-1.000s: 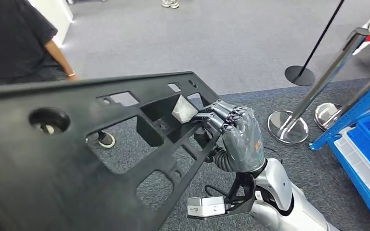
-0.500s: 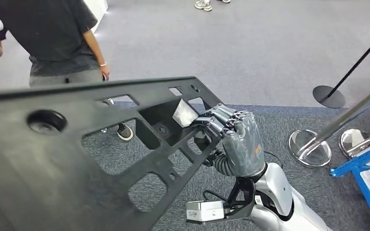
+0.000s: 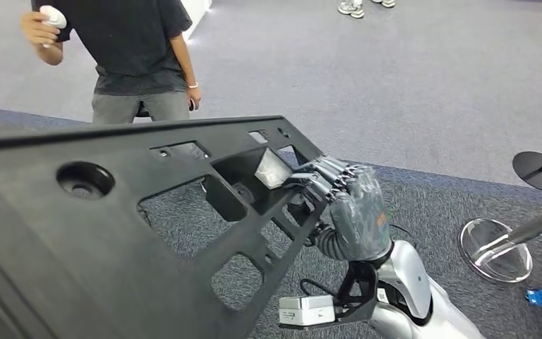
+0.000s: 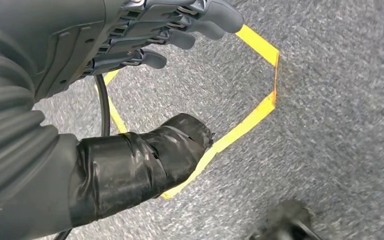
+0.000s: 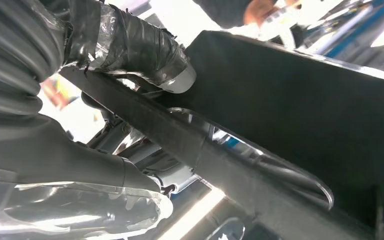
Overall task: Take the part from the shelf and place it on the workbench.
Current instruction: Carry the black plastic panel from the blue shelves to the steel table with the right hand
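Right robot hand (image 3: 346, 205) at frame centre grips the black part (image 3: 113, 233) by a cutout rib, carrying it tilted across the left, off the shelf. Left robot hand (image 4: 130, 45) hangs empty, fingers apart, over carpet.

The part (image 3: 77, 240) is a big, flat panel of black plastic, and I have it up off the floor, tilted so its far edge runs up and away to my left. It has several angular cut-outs through which the grey carpet shows, a round recessed hole near its left side, and small square openings along the top rim. My right hand (image 3: 349, 205) grips it at the right end, fingers curled over a bar beside one of the cut-outs.
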You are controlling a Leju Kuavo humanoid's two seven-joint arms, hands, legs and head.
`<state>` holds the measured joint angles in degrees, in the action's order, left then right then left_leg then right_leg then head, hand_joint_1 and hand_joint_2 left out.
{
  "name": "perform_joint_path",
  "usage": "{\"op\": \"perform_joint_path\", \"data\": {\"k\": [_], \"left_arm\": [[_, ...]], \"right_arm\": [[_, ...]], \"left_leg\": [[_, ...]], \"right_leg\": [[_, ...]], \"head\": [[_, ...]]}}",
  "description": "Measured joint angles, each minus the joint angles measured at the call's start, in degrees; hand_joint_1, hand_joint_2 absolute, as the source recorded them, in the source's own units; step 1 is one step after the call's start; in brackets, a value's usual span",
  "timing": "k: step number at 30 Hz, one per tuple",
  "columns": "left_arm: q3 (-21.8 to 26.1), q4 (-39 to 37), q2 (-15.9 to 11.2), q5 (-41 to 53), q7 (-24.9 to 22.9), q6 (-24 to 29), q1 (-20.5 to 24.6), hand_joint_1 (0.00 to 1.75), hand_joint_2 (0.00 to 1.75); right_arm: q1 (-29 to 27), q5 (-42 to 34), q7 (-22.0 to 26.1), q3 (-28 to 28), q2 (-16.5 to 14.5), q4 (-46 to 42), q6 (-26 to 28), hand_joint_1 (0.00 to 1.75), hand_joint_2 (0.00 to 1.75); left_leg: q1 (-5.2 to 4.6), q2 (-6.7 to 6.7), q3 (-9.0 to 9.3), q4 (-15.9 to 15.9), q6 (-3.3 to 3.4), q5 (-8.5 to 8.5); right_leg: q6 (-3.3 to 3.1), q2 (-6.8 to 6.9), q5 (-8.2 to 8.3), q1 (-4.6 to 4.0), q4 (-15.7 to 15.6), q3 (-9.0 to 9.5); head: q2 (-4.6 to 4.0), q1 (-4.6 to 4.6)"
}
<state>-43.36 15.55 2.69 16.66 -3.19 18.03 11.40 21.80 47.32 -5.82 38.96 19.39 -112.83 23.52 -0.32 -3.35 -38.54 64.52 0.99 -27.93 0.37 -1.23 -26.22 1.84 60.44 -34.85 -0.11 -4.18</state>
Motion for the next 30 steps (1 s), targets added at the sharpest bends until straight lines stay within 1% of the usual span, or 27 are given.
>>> {"op": "perform_joint_path", "data": {"k": [1, 2, 3, 4, 5, 6, 8, 9, 10, 11, 12, 13, 14, 15, 16, 17, 18, 19, 20, 21, 22, 23, 24, 26, 27, 28, 30], "left_arm": [[0.0, 0.0, 0.0, 0.0, 0.0, 0.0, 0.1, 0.00, 1.75], [0.0, 0.1, 0.0, 0.0, 0.0, 0.0, 0.2, 0.00, 1.75], [0.0, 0.1, 0.0, 0.0, 0.0, 0.0, 0.3, 0.00, 1.75], [0.0, 0.1, 0.0, 0.0, 0.0, 0.0, 0.2, 0.00, 1.75], [0.0, 0.1, 0.0, 0.0, 0.0, 0.0, 0.1, 0.00, 1.75], [0.0, 0.1, 0.0, 0.0, 0.0, 0.0, 0.1, 0.00, 1.75], [0.0, 0.1, 0.0, 0.0, 0.0, 0.0, 0.2, 0.00, 1.75], [0.0, 0.1, 0.0, 0.0, -0.1, 0.1, 0.3, 0.00, 1.75], [0.0, 0.2, 0.0, 0.0, -0.1, 0.1, 0.4, 0.00, 1.75], [0.0, 0.2, 0.0, 0.0, -0.1, 0.1, 0.4, 0.00, 1.75], [0.0, 0.2, 0.0, 0.0, -0.2, 0.1, 0.5, 0.00, 1.75], [0.0, 0.2, 0.0, 0.0, -0.2, 0.1, 0.4, 0.00, 1.75], [0.0, 0.2, 0.0, 0.0, -0.2, 0.1, 0.5, 0.00, 1.75], [0.0, 0.2, 0.0, -0.1, -0.2, 0.1, 0.6, 0.00, 1.75], [0.0, 0.3, 0.0, -0.1, -0.2, 0.1, 0.8, 0.00, 1.75], [0.0, 0.3, 0.0, -0.1, -0.2, 0.1, 0.9, 0.00, 1.75], [0.0, 0.3, 0.0, -0.2, -0.2, 0.1, 0.9, 0.00, 1.75], [0.0, 0.4, 0.0, -0.2, -0.2, 0.1, 0.9, 0.00, 1.75], [0.0, 0.4, 0.0, -0.2, -0.2, 0.1, 0.8, 0.00, 1.75], [0.0, 0.4, 0.0, -0.2, -0.2, 0.1, 0.8, 0.00, 1.75], [0.0, 0.4, 0.0, -0.2, -0.2, 0.1, 0.8, 0.00, 1.75], [0.0, 0.4, 0.0, -0.2, -0.2, 0.1, 0.8, 0.00, 1.75], [0.0, 0.5, 0.0, -0.2, -0.2, 0.1, 0.9, 0.00, 1.75], [0.0, 0.5, 0.0, -0.2, -0.2, 0.1, 0.9, 0.00, 1.75], [0.0, 0.5, 0.0, -0.2, -0.2, 0.1, 0.8, 0.00, 1.75], [0.0, 0.5, -0.1, -0.2, -0.2, 0.2, 0.7, 0.00, 1.75], [0.0, 0.5, -0.2, -0.3, -0.2, 0.2, 0.7, 0.00, 1.75]], "right_arm": [[0.0, 0.0, 0.0, 0.0, 0.0, 0.0, 0.0, 1.75, 1.75], [0.0, 0.0, 0.0, 0.0, 0.0, 0.0, 0.0, 1.75, 1.75], [0.0, 0.0, 0.0, 0.0, 0.0, 0.0, 0.0, 1.75, 1.75], [-0.1, 0.0, 0.1, 0.0, 0.0, 0.0, 0.0, 1.75, 1.75], [-0.1, 0.0, 0.1, 0.0, 0.0, 0.0, 0.0, 1.75, 1.75], [-0.1, 0.0, 0.1, 0.0, 0.0, -0.1, 0.0, 1.75, 1.75], [0.0, -0.1, 0.1, -0.1, 0.0, -0.1, 0.0, 1.75, 1.75], [0.0, -0.1, 0.1, -0.1, 0.0, -0.1, 0.0, 1.75, 1.75], [0.0, -0.2, 0.1, -0.1, 0.0, -0.1, 0.0, 1.75, 1.75], [0.0, -0.2, 0.2, -0.1, 0.0, -0.1, 0.0, 1.75, 1.75], [0.0, -0.3, 0.2, -0.2, 0.0, -0.1, 0.0, 1.75, 1.75], [0.1, -0.3, 0.2, -0.2, 0.0, -0.2, 0.0, 1.75, 1.75], [0.1, -0.4, 0.2, -0.3, 0.0, -0.2, 0.0, 1.75, 1.75], [0.1, -0.4, 0.2, -0.3, 0.0, -0.3, 0.0, 1.75, 1.75], [0.0, -0.5, 0.2, -0.4, 0.0, -0.3, 0.0, 1.75, 1.75], [-0.1, -0.6, 0.2, -0.4, 0.0, -0.3, 0.0, 1.75, 1.75], [-0.2, -0.7, 0.2, -0.4, 0.0, -0.3, 0.0, 1.75, 1.75], [-0.3, -0.8, 0.2, -0.4, 0.0, -0.3, 0.0, 1.75, 1.75], [-0.3, -0.8, 0.2, -0.4, 0.0, -0.3, 0.0, 1.75, 1.75], [-0.3, -0.9, 0.2, -0.5, 0.0, -0.3, 0.0, 1.75, 1.75], [-0.3, -0.9, 0.2, -0.5, 0.0, -0.3, 0.0, 1.75, 1.75], [-0.3, -1.0, 0.2, -0.5, 0.0, -0.3, 0.0, 1.75, 1.75], [-0.3, -1.0, 0.2, -0.6, 0.0, -0.3, 0.0, 1.75, 1.75], [-0.3, -1.0, 0.2, -0.7, 0.0, -0.4, 0.0, 1.75, 1.75], [-0.2, -1.0, 0.2, -0.7, 0.0, -0.4, 0.0, 1.75, 1.75], [-0.2, -1.0, 0.2, -0.7, 0.0, -0.4, 0.0, 1.75, 1.75], [-0.1, -1.0, 0.2, -0.7, 0.0, -0.4, -0.1, 1.75, 1.75]], "left_leg": [[0.09, 1.40, -1.69, 3.2, -0.35, -1.46], [0.31, 2.08, -3.67, 6.7, -0.62, -2.79], [0.52, 2.42, -5.35, 9.5, -0.83, -3.50], [0.70, 2.58, -6.22, 10.6, -0.98, -3.25], [0.84, 2.76, -5.99, 9.6, -1.05, -2.01], [0.94, 3.18, -4.60, 6.5, -1.02, 0.03], [0.61, 5.24, -0.94, -1.0, -0.72, 3.06], [0.32, 6.01, 0.27, -3.3, -0.37, 3.62], [0.02, 6.39, 0.74, -4.3, -0.01, 3.46], [-0.23, 6.00, 0.87, -4.4, 0.40, 3.28], [-0.11, 5.38, 1.10, -4.6, 0.85, 3.30], [-0.01, 4.79, 1.47, -4.9, 1.19, 3.32], [0.10, 4.28, 1.89, -5.3, 1.66, 3.36], [0.24, 3.78, 2.31, -5.6, 2.09, 3.40], [0.18, 3.27, 2.52, -5.7, 2.41, 3.31], [0.11, 2.74, 2.64, -5.7, 2.73, 3.20], [0.02, 2.08, 2.75, -5.6, 2.88, 3.10], [-0.08, 1.39, 2.86, -5.6, 2.98, 2.99], [-0.15, 0.63, 3.01, -5.6, 3.00, 2.89], [-0.18, -0.15, 3.19, -5.5, 2.94, 2.76], [-0.17, -0.90, 3.36, -5.3, 2.83, 2.59], [-0.22, -1.62, 3.34, -5.1, 2.61, 2.37], [-0.20, -2.27, 3.20, -4.8, 2.36, 2.21], [0.00, -3.35, 2.73, -4.6, 1.70, 2.10], [0.10, -3.86, 2.58, -4.7, 1.37, 2.12], [0.10, -3.56, 2.52, -4.6, 1.02, 2.04], [0.00, -1.02, 1.37, -2.2, 0.28, 0.67]], "right_leg": [[-0.18, 0.72, -0.09, -0.07, -0.1, 0.20], [-0.31, 1.44, -0.19, -0.13, -0.2, 0.28], [-0.34, 2.13, -0.32, -0.16, -0.2, 0.33], [-0.32, 2.76, -0.45, -0.17, -0.2, 0.40], [-0.25, 3.37, -0.60, -0.16, -0.2, 0.53], [-0.13, 3.95, -0.80, -0.16, -0.2, 0.78], [0.29, 4.98, -1.25, -0.30, -0.2, 1.35], [0.58, 5.44, -1.43, -0.42, -0.3, 1.60], [0.89, 5.86, -1.59, -0.54, -0.5, 1.83], [1.24, 6.32, -1.71, -0.65, -0.6, 2.10], [1.63, 6.62, -1.88, -0.60, -0.8, 2.42], [1.96, 6.19, -2.17, -0.51, -0.6, 2.66], [2.14, 5.23, -2.82, -0.43, 0.2, 2.47], [2.19, 3.95, -3.98, -0.35, 2.4, 1.53], [2.10, 2.67, -5.49, -0.38, 5.8, -0.17], [2.00, 1.99, -7.00, -0.48, 9.7, -2.38], [1.97, 1.72, -7.91, -0.57, 13.1, -4.49], [1.93, 1.62, -7.81, -0.67, 14.9, -5.89], [1.85, 1.53, -6.53, -0.72, 14.4, -6.20], [1.73, 1.31, -4.34, -0.73, 11.9, -5.44], [1.59, 0.79, -1.92, -0.71, 8.2, -4.08], [1.45, -0.41, -0.26, -0.62, 4.6, -2.58], [1.34, -1.46, 0.65, -0.51, 1.9, -1.41], [1.10, -2.61, 0.46, -0.56, -0.1, -0.46], [0.88, -2.11, 0.46, -0.53, -0.3, -0.27], [0.61, -1.56, 0.50, -0.51, -0.6, 0.00], [-0.08, -0.26, 0.51, -0.27, -1.2, 0.65]], "head": [[0.00, -0.19], [0.00, -0.23], [0.00, -0.24], [0.00, -0.26], [0.00, -0.26], [0.00, -0.26], [0.00, -0.26], [0.00, -0.23], [0.00, -0.22], [0.00, -0.20], [0.00, -0.18], [0.00, -0.10], [0.00, 0.03], [0.00, 0.18], [0.00, 0.36], [0.00, 0.44], [0.00, 0.50], [0.00, 0.50], [0.00, 0.50], [0.00, 0.51], [0.00, 0.51], [0.00, 0.51], [0.00, 0.49], [0.00, 0.52], [0.00, 0.55], [0.00, 0.57], [0.00, 0.11]]}}
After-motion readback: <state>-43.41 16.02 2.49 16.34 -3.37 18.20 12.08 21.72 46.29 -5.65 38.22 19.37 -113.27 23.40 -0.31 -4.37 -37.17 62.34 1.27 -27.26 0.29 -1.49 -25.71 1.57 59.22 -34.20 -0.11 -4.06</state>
